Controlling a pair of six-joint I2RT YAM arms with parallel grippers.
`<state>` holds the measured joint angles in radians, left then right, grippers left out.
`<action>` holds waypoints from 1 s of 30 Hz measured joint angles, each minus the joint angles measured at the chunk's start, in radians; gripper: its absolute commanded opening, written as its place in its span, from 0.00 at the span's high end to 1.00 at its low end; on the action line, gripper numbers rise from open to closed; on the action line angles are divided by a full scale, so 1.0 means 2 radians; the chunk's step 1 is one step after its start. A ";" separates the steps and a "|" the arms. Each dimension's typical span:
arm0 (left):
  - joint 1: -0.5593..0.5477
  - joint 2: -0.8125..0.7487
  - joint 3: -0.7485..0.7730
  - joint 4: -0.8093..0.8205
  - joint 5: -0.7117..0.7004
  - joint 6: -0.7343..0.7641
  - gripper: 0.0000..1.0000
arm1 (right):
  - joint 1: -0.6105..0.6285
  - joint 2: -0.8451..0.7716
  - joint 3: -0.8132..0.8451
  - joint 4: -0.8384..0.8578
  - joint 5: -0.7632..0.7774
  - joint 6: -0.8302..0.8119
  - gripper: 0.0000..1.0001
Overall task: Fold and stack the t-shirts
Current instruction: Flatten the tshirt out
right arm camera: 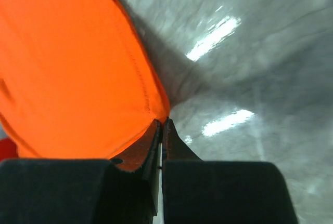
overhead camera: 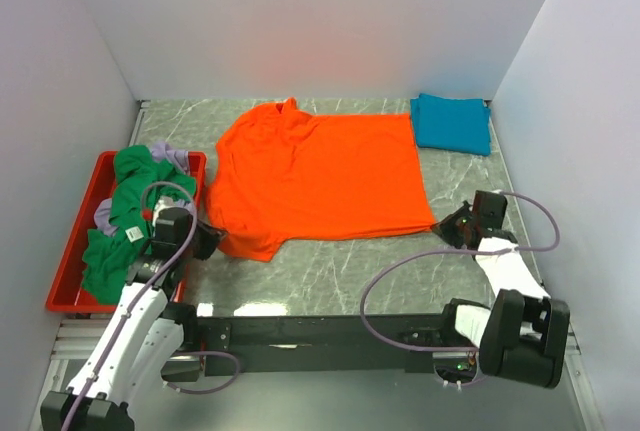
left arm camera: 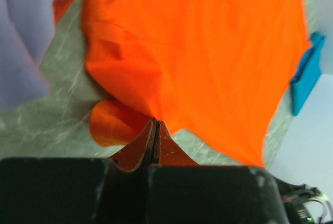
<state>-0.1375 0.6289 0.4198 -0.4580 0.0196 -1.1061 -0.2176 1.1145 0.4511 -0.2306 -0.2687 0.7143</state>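
The bright orange t-shirt lies spread flat across the middle of the table, neck toward the left. My left gripper is at its near left sleeve, jaws shut, and the orange cloth runs right into the tips. My right gripper sits at the shirt's near right hem corner, shut, with the corner of the cloth drawn into its tips and slightly raised off the table. A folded teal-blue t-shirt lies at the back right. Green and lavender t-shirts are heaped in the tray.
The red tray stands along the left wall beside my left arm. White walls close in the table at the left, back and right. Grey marbled tabletop shows between the orange shirt and the arm bases.
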 measured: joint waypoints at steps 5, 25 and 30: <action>-0.041 0.010 -0.020 -0.011 -0.014 -0.020 0.99 | -0.041 -0.028 0.000 -0.022 0.023 -0.014 1.00; -0.151 -0.056 -0.024 -0.080 -0.065 -0.080 0.99 | -0.078 -0.028 0.000 -0.036 0.008 -0.039 1.00; -0.200 -0.056 -0.042 -0.083 -0.069 -0.103 0.99 | -0.078 -0.024 -0.002 -0.025 -0.007 -0.041 1.00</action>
<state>-0.5381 0.5179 0.3367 -0.6243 -0.1188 -1.3117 -0.3740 1.0668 0.4480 -0.2798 -0.2821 0.6331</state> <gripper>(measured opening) 0.012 0.018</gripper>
